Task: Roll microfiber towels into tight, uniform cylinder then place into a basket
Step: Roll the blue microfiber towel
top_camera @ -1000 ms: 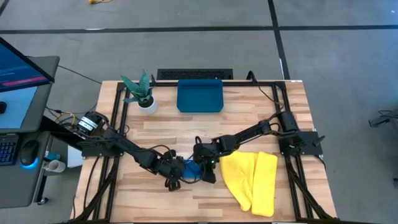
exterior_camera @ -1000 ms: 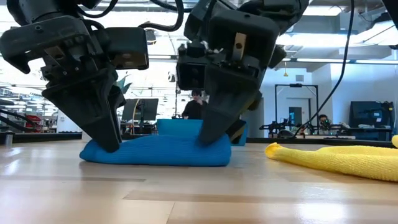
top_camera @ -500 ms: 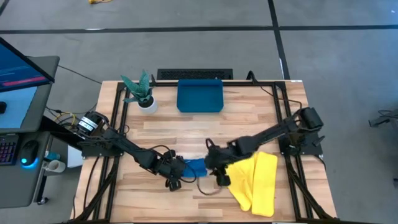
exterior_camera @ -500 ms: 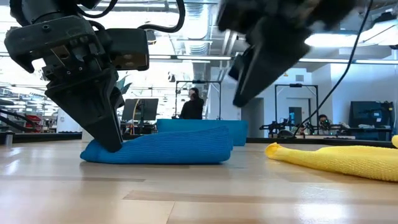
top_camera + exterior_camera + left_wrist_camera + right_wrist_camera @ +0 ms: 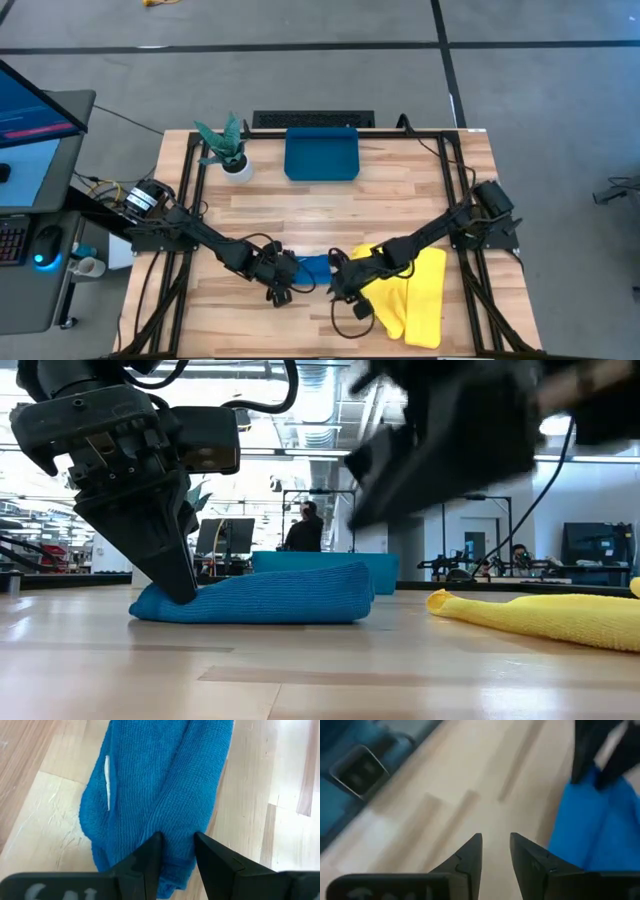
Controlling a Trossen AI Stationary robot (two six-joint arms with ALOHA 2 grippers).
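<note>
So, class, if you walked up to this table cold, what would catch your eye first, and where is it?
The rolled blue towel lies near the table's front edge, one end pinched by the left gripper. Beside it sprawls the bright yellow towel, unrolled, with the right gripper hovering empty between the two.

A small white pot (image 5: 238, 169) with a green plant (image 5: 220, 139) is standing near the far left corner of the wooden worktop (image 5: 400, 190). A black frame (image 5: 455, 140) is running along the worktop's edges. At the left, a monitor (image 5: 30, 110) is glowing blue above a keyboard (image 5: 12, 243) and a mouse (image 5: 44, 245). In the low view, a person (image 5: 303, 530) is standing in the room behind, and a dark screen (image 5: 594, 544) is showing at the far right.
</note>
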